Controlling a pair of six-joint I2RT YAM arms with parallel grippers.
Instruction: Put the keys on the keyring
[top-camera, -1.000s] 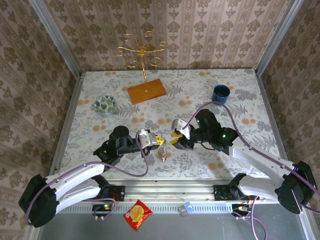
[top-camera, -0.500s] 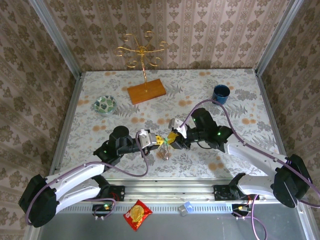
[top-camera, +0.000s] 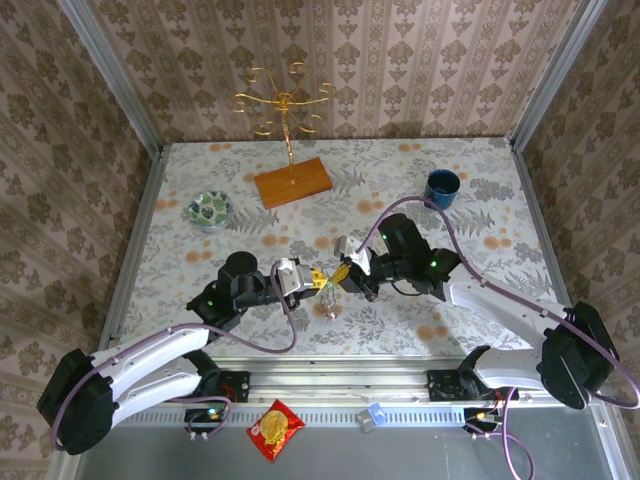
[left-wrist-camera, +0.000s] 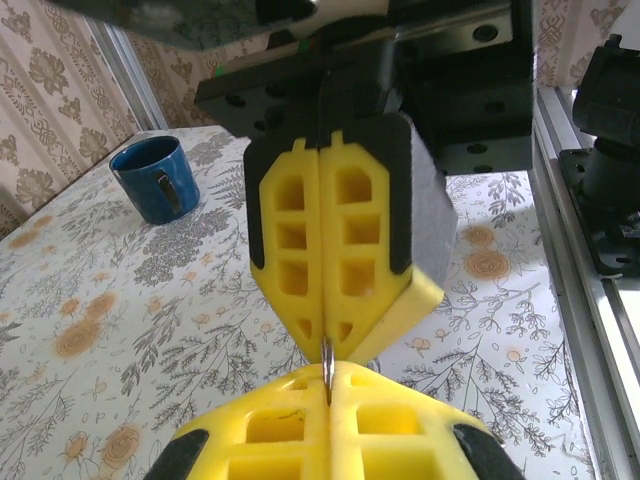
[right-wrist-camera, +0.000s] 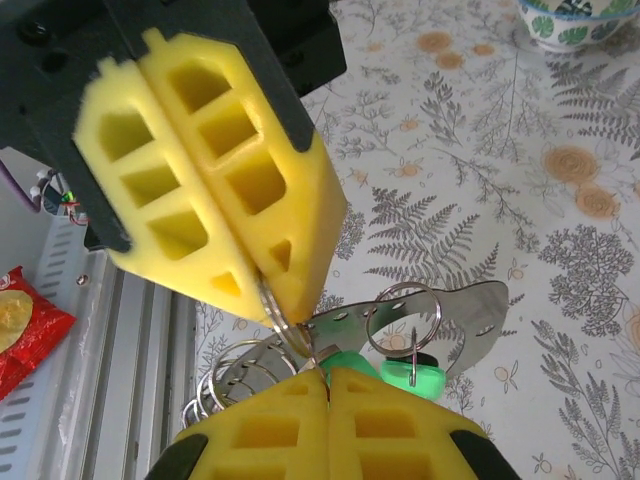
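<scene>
the right claw (right-wrist-camera: 325, 385) was clamped shut on a thin wire ring (left-wrist-camera: 327, 362), and the left claw (right-wrist-camera: 262, 280), tip to tip against it, pinched the same ring. just beyond the tips hung the green keys (right-wrist-camera: 412, 375) and the flat keyring (right-wrist-camera: 470, 310). if either claw tugged or twisted, the wire would likely slip and the bunch drop to the table (right-wrist-camera: 480, 150).
</scene>
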